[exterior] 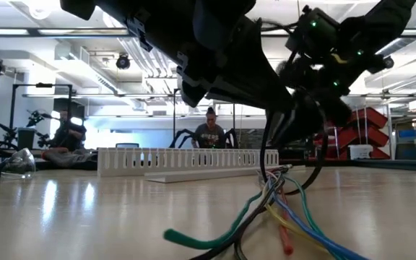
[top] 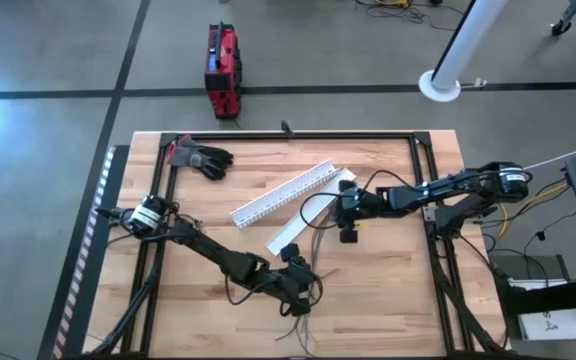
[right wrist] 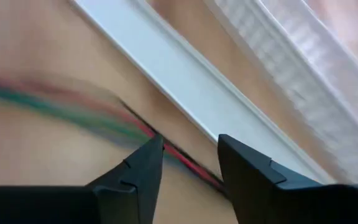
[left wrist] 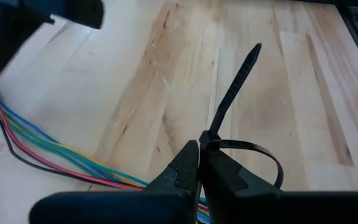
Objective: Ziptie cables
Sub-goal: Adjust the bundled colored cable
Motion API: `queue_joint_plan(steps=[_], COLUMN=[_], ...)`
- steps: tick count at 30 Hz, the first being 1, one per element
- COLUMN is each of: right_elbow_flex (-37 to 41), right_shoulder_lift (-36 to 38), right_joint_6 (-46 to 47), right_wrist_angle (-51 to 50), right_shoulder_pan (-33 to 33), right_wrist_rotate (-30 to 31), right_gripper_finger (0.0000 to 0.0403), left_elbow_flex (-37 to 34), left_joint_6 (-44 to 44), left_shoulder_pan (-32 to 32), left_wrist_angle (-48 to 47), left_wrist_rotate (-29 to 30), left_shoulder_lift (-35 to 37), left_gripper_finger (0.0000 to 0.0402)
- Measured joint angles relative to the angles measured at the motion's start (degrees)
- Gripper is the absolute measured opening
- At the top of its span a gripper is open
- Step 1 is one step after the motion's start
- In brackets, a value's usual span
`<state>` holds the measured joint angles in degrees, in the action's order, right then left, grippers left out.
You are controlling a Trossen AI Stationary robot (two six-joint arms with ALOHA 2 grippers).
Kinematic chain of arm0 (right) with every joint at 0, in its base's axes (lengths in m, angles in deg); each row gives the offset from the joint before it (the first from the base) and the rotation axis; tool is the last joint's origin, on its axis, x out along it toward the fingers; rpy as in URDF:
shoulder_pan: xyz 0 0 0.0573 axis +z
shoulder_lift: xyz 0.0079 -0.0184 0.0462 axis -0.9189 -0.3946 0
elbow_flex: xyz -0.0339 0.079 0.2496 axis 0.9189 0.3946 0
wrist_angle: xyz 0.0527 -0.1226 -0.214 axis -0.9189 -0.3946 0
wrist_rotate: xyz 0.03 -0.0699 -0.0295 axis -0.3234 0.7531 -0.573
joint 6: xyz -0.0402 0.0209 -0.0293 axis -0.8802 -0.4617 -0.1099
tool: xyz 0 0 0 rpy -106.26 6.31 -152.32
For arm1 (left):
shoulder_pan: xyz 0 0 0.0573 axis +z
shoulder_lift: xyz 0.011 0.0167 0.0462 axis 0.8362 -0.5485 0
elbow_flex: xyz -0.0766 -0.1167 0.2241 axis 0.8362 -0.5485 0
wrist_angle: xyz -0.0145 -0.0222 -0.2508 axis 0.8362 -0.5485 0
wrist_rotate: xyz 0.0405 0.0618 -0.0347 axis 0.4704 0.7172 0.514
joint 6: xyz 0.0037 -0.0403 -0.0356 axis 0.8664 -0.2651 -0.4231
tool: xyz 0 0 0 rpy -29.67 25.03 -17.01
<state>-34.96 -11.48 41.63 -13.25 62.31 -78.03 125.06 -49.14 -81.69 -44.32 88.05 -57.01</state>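
Note:
The cables (top: 311, 262), a bunch of thin coloured wires, lie on the wooden table from near the white lid toward the near edge; the low view shows their ends (exterior: 280, 217) fanned out on the wood. My left gripper (left wrist: 199, 146) is shut on a black zip tie (left wrist: 235, 93) beside the cables (left wrist: 42, 152); in the high view it (top: 298, 280) is at the table's near middle. My right gripper (right wrist: 190, 146) stands open low over the cables (right wrist: 73, 102), which run in under the gap between its fingers; in the high view it (top: 348, 230) is near the lid. My left gripper pinches the zip tie between its two fingertips at the head (left wrist: 209, 138), where the strap crosses itself. The free tail (left wrist: 244, 68) sticks out straight beyond the fingers, clear of the table. A small loop (left wrist: 269, 163) curves out to one side.
A long white slotted channel (top: 286, 193) and its flat white lid (top: 303, 225) lie slantwise at mid-table. A black glove (top: 203, 158) rests at the far left. A black frame (top: 298, 135) edges the table. People sit in the room beyond (exterior: 209, 133).

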Motion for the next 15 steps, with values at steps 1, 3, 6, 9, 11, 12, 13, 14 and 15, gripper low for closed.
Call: queue_joint_plan(steps=[1,3,6,9,11,12,13,14,15], right_elbow_flex=[0.0,-0.06,-1.66,-3.83,-5.17,-5.94,-6.59,-7.1,-7.36], right_shoulder_lift=[-1.09,-3.87,-8.34,-11.78,-13.31,-13.91,-14.49,-15.07,-15.6], right_joint_6=[1.73,5.36,8.72,11.87,13.93,15.22,16.37,17.14,17.78], right_wrist_angle=[2.96,7.73,10.46,10.38,10.03,9.94,10.1,10.2,10.03], right_shoulder_pan=[0.18,0.59,0.83,0.83,0.83,0.83,0.83,0.84,0.98], right_wrist_rotate=[-2.77,-5.62,-7.01,-9.47,-11.35,-12.53,-13.63,-14.59,-15.15], right_gripper_finger=[0.0136,0.0117,0.0077,0.0029,0.0008,0.0006,0.0007,0.0008,0.0007], left_elbow_flex=[0.0,0.0,0.0,0.0,0.0,0.0,0.0,0.0,0.0], left_joint_6=[0.01,0.05,0.14,-0.03,0.03,0.03,0.05,0.05,0.05], left_shoulder_pan=[0.0,0.0,0.0,0.0,0.0,0.0,0.0,0.0,0.0], left_wrist_angle=[0.0,-0.02,-0.01,-0.14,-0.17,-0.17,-0.17,-0.17,-0.17], left_wrist_rotate=[-0.01,0.01,0.01,-0.28,-1.16,-1.16,-1.16,-1.16,-1.19], left_shoulder_lift=[0.0,0.0,0.0,0.0,0.0,0.0,0.0,0.0,0.0], left_gripper_finger=[0.0,0.0,0.0,0.0,0.0,0.0,0.0,0.0,0.0])
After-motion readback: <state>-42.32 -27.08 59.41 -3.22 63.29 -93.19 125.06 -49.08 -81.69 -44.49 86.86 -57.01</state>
